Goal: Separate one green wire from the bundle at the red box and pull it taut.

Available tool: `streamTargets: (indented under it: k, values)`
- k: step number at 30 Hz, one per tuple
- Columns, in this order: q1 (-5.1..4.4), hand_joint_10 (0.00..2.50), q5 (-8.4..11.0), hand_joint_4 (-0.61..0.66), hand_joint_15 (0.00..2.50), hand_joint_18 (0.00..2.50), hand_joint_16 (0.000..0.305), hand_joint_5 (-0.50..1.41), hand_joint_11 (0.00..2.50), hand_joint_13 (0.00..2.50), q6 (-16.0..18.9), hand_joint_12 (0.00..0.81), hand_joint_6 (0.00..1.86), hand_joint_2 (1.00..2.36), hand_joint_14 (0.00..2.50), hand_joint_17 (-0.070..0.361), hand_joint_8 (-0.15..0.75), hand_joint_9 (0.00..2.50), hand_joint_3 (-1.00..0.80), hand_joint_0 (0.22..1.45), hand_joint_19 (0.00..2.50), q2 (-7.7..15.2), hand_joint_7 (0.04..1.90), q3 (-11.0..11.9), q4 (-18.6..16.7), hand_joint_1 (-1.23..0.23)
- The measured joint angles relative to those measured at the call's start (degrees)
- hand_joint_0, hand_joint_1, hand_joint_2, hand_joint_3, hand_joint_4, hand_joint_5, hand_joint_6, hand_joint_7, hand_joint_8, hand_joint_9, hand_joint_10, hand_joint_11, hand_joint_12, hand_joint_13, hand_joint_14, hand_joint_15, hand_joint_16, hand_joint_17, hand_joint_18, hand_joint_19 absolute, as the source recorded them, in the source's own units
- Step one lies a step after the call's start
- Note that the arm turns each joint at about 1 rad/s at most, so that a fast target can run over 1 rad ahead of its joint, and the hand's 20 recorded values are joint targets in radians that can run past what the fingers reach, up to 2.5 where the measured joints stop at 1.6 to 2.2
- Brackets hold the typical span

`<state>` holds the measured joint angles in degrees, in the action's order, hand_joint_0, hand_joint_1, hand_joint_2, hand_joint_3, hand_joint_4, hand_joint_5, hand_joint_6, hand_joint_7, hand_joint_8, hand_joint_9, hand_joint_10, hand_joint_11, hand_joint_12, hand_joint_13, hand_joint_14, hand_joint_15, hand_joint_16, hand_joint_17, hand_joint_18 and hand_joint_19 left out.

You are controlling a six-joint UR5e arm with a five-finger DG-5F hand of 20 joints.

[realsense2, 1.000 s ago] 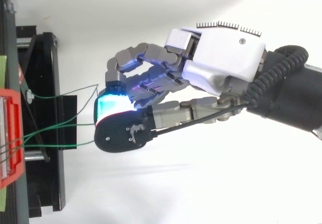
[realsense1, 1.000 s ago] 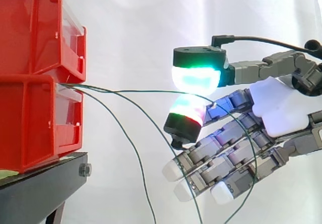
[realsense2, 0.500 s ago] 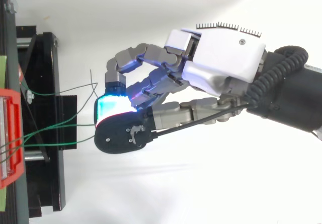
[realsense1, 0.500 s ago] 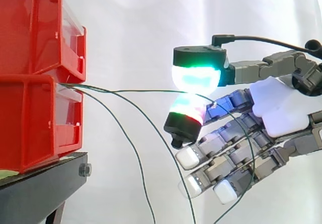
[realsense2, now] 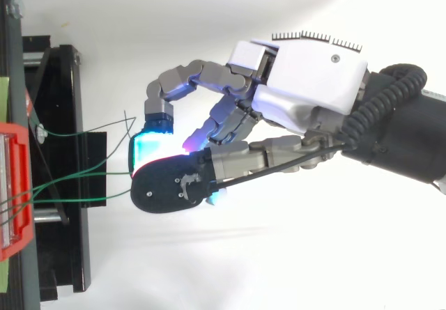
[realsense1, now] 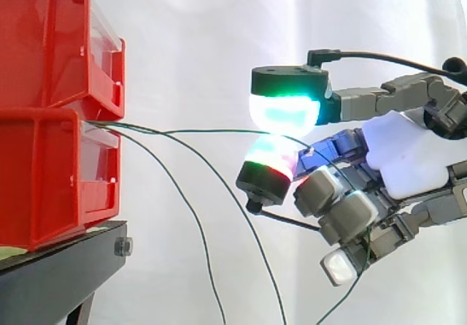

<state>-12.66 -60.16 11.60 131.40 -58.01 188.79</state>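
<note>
1. Hand: enters from the right edge of the side view, palm turned toward the bins. Two glowing fingertips are pressed together, the upper pad green-white and the lower pad red and green. The remaining fingers are curled in toward the palm.
2. Green wire: pinched between those two pressed pads. From the pinch it runs almost straight and level to the left, as far as the bins. On the hand's side of the pinch, the same wire drops across the curled fingers and leaves by the bottom edge of the side view.
3. Other green wires: two strands leave the same point at the bins and sag downward in long curves, clear of the hand. In the top view, several strands fan out from the bin front across the stand toward the pads, and one loose end sticks up just beside the lit pad.
4. Upper red bin and lower red bin: stacked at the left. All wires emerge at the seam between them, at the front face.
5. Black stand: carries the lower bin.
6. White curtain: forms the background behind everything.
</note>
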Motion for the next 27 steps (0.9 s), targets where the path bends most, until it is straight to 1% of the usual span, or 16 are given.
streamTargets:
  k: [4,5,6,9,10,11,12,13,14,15,16,17,18,21,23,27]
  values:
    - [0.01,0.02,0.02,0.01,1.55,0.87,0.059,-0.12,1.28,1.39,0.00,0.372,0.88,1.02,0.00,0.132,0.289,1.21,-0.17,0.61,0.80,0.00,1.23,0.00,0.00,-0.72]
    - [0.01,0.02,0.03,0.01,1.59,0.89,0.059,-0.12,1.31,1.41,0.00,0.364,0.88,1.02,0.05,0.132,0.287,1.22,-0.17,0.61,0.84,0.00,1.23,0.00,0.00,-0.72]
    - [0.00,0.02,0.03,0.01,1.58,0.90,0.058,-0.12,1.31,1.41,0.00,0.365,0.88,1.02,0.10,0.132,0.287,1.22,-0.17,0.61,0.84,0.00,1.22,0.00,0.00,-0.72]
    - [-0.07,0.02,0.04,0.02,1.46,0.94,0.057,-0.12,1.43,1.37,0.03,0.342,0.88,1.02,0.54,0.128,0.279,1.25,-0.18,0.61,0.91,0.00,1.22,0.00,0.00,-0.72]
    - [-0.09,0.01,0.04,0.02,1.46,0.94,0.057,-0.12,1.43,1.36,0.06,0.347,0.88,1.02,0.55,0.128,0.279,1.25,-0.18,0.61,0.91,0.00,1.22,0.00,-0.01,-0.72]
    - [-0.12,0.01,0.04,0.02,1.40,0.96,0.056,-0.12,1.45,1.35,0.10,0.350,0.88,1.02,0.71,0.126,0.280,1.25,-0.18,0.61,0.94,0.00,1.22,0.00,-0.03,-0.72]
    - [-0.14,0.01,0.04,0.02,1.33,0.98,0.055,-0.12,1.46,1.34,0.12,0.338,0.88,1.02,0.93,0.124,0.277,1.25,-0.19,0.61,0.98,0.00,1.21,0.00,-0.05,-0.72]
    - [-0.15,0.01,0.04,0.02,1.28,0.99,0.054,-0.12,1.47,1.33,0.13,0.327,0.88,1.02,1.04,0.123,0.274,1.25,-0.19,0.61,1.01,0.00,1.21,0.00,-0.06,-0.72]
    - [-0.16,0.01,0.05,0.02,1.19,1.02,0.054,-0.13,1.47,1.31,0.15,0.327,0.88,1.02,1.28,0.121,0.278,1.25,-0.20,0.61,1.05,0.00,1.21,0.00,-0.07,-0.71]
    - [-0.18,0.01,0.06,0.03,1.12,1.04,0.052,-0.13,1.47,1.32,0.15,0.323,0.88,1.02,1.38,0.118,0.278,1.25,-0.20,0.61,1.09,0.00,1.20,0.00,-0.08,-0.71]
    - [-0.21,0.01,0.05,0.03,1.13,1.05,0.052,-0.13,1.47,1.32,0.15,0.321,0.88,1.02,1.39,0.118,0.278,1.25,-0.20,0.61,1.11,0.00,1.20,0.00,-0.10,-0.71]
    - [-0.21,0.01,0.05,0.03,1.04,1.09,0.051,-0.13,1.49,1.32,0.14,0.330,0.88,1.02,1.58,0.114,0.270,1.25,-0.20,0.61,1.20,0.00,1.20,0.00,-0.12,-0.71]
    - [-0.22,0.01,0.05,0.03,1.00,1.12,0.050,-0.13,1.48,1.31,0.12,0.333,0.88,1.02,1.68,0.113,0.276,1.25,-0.20,0.61,1.23,0.00,1.20,0.00,-0.15,-0.70]
    - [-0.25,0.01,0.07,0.03,0.95,1.14,0.050,-0.13,1.49,1.29,0.13,0.330,0.88,1.02,1.80,0.112,0.276,1.25,-0.21,0.61,1.25,0.00,1.19,0.00,-0.17,-0.70]
    - [-0.25,0.01,0.06,0.04,0.95,1.14,0.049,-0.13,1.48,1.29,0.15,0.325,0.88,1.02,1.80,0.111,0.276,1.25,-0.21,0.61,1.26,0.00,1.19,0.00,-0.14,-0.70]
    - [-0.26,0.00,0.05,0.03,0.94,1.15,0.049,-0.13,1.59,1.29,0.18,0.324,0.88,1.02,1.82,0.111,0.277,1.29,-0.22,0.62,1.26,0.00,1.17,0.00,-0.10,-0.70]
